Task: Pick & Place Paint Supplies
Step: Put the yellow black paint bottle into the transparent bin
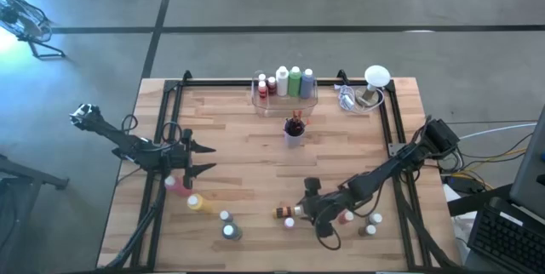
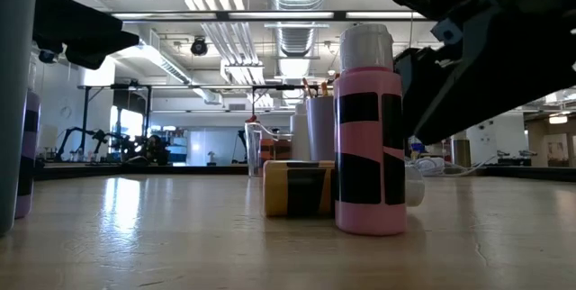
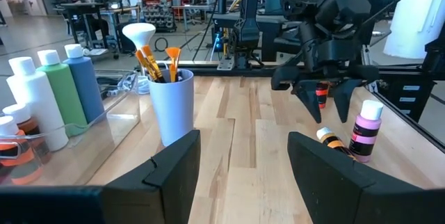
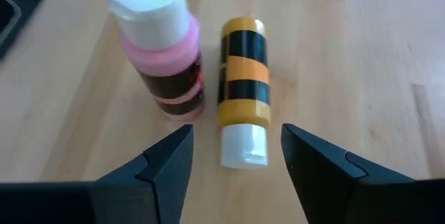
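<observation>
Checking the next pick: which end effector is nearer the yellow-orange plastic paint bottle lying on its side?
Right. The right end effector hovers open just over the yellow-orange bottle; the left end effector waits across the table.

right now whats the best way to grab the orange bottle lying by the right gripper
Grip the orange bottle across its striped body, coming down at a slant with the right gripper, open above its white cap. It lies flat; the upright pink bottle crowds one side, so keep that finger tight in.

My arms are dark, near black, built of slim jointed links with blocky housings at the wrists. My left gripper (image 1: 207, 157) and right gripper (image 1: 300, 214) each end in two matte black, angular, wedge-like fingers (image 4: 158, 161). A thin dark cable seems to loop along my left arm.
</observation>
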`<state>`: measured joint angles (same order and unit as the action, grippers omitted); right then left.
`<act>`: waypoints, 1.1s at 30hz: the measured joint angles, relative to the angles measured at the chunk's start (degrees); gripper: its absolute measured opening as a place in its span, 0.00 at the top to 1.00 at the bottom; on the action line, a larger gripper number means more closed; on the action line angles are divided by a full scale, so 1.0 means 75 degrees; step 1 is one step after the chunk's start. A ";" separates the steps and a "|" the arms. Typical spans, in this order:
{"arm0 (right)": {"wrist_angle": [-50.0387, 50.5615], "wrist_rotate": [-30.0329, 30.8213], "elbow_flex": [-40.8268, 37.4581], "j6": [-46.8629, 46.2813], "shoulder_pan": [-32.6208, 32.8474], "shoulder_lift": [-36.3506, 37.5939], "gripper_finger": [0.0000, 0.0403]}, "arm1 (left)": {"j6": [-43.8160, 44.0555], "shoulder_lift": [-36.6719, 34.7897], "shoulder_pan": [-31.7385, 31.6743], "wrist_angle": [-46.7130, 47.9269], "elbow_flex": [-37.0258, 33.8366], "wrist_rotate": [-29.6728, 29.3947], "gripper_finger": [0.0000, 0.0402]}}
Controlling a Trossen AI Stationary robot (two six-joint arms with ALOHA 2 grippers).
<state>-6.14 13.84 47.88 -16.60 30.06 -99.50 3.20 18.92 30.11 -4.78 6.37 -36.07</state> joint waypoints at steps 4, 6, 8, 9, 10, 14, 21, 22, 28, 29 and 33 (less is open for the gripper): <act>-0.0038 -0.0059 0.0000 0.0000 -0.0011 0.0000 0.46 | 0.0000 0.0001 0.0000 -0.0034 0.0003 0.0001 0.45; -0.0038 -0.0075 0.0000 -0.0027 -0.0029 0.0000 0.47 | 0.0000 0.0003 0.0000 -0.0048 0.0003 0.0000 0.45; -0.0035 -0.0140 0.0000 -0.0071 -0.0049 -0.0003 0.47 | 0.0000 0.0003 0.0000 -0.0055 0.0003 0.0001 0.45; -0.0079 -0.0163 0.0000 -0.0120 -0.0067 -0.0067 0.47 | 0.0000 0.0003 -0.0001 -0.0058 0.0003 0.0000 0.45; -0.0166 -0.0238 0.0000 -0.0145 -0.0097 -0.0150 0.46 | -0.0001 0.0003 -0.0002 -0.0059 0.0003 0.0000 0.45; -0.0217 -0.0645 0.0167 -0.0223 -0.0210 -0.0719 0.46 | -0.0043 0.0000 -0.0003 -0.0125 0.0003 0.0003 0.45; -0.0270 -0.0657 0.0303 -0.0066 -0.0258 -0.0799 0.46 | -0.0052 0.0000 -0.0001 -0.0108 0.0003 0.0001 0.45; -0.0252 -0.0656 0.0299 -0.0051 -0.0259 -0.0799 0.46 | -0.0055 0.0000 -0.0003 -0.0108 0.0003 0.0003 0.45; -0.0231 -0.0795 0.0286 -0.0090 -0.0310 -0.0860 0.51 | -0.0055 -0.0003 -0.0002 -0.0108 0.0003 0.0000 0.45; -0.0282 -0.0821 0.0286 -0.0093 -0.0335 -0.0898 0.52 | -0.0055 -0.0006 -0.0003 -0.0108 0.0003 0.0000 0.45; -0.0330 -0.0856 0.0286 -0.0085 -0.0394 -0.0998 0.55 | -0.0056 -0.0006 0.0000 -0.0109 0.0003 0.0001 0.45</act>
<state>-8.62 7.42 50.02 -17.24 27.10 -106.99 2.79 18.87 30.11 -5.59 6.39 -36.06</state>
